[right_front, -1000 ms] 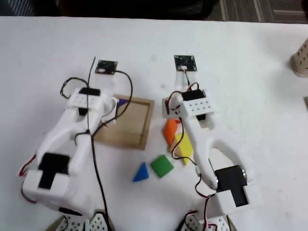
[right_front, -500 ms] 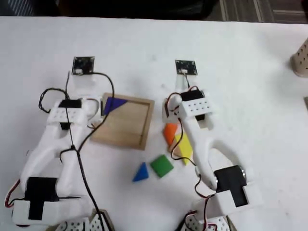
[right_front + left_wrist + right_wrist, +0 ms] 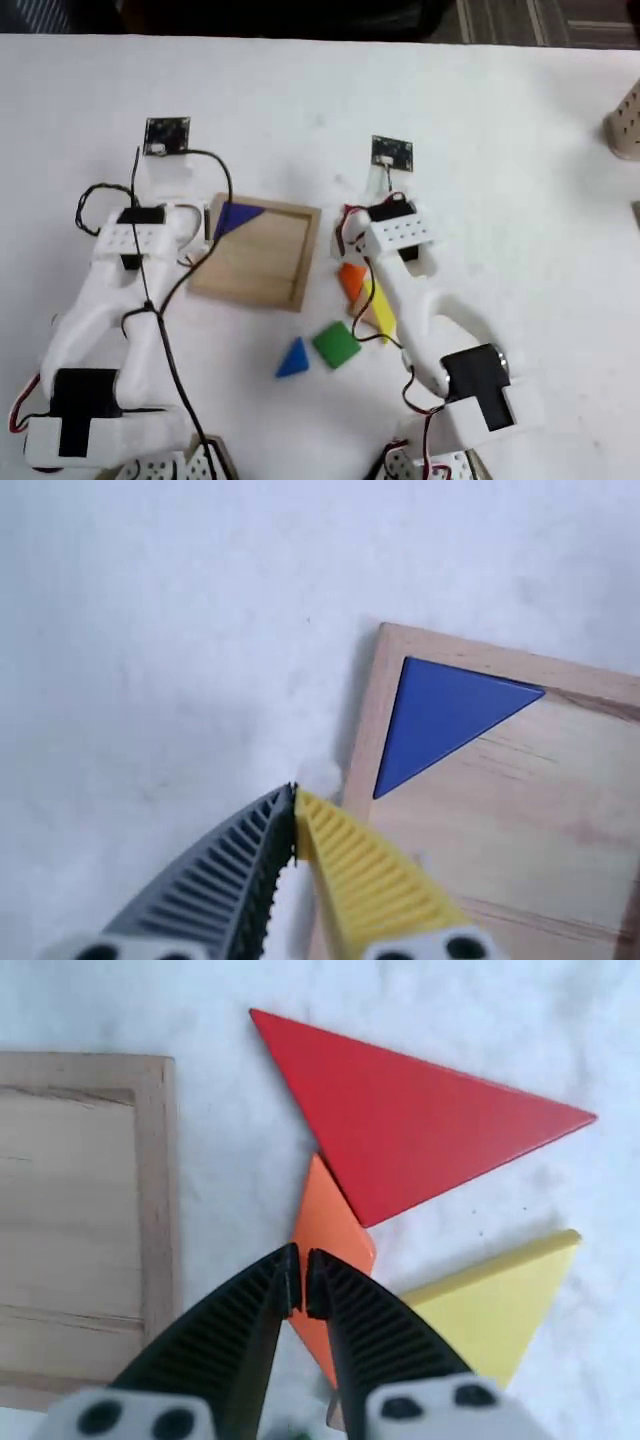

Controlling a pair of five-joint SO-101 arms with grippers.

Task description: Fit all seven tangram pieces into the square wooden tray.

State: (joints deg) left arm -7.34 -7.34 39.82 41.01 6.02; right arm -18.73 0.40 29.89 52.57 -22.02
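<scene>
The square wooden tray (image 3: 262, 268) is sitting on the white desk (image 3: 500, 120), with a large blue triangle (image 3: 236, 216) lying flat in its 11 o'clock corner. The left gripper (image 3: 294, 795) is hanging just beside the tray's 10 o'clock rim, jaws pressed together on nothing. The right gripper (image 3: 302, 1260), jaws likewise closed and empty, is hovering over the orange piece (image 3: 330, 1230), which is touching the red triangle (image 3: 410, 1120). A green square (image 3: 336, 343) and a small blue triangle (image 3: 292, 359) are lying at the tray's 5 o'clock.

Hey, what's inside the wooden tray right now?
One blue triangle sits in a corner of the wooden tray; the rest that shows is bare wood. In the left wrist view the left tool covers a strip of the tray floor, so that patch cannot be checked there.
</scene>
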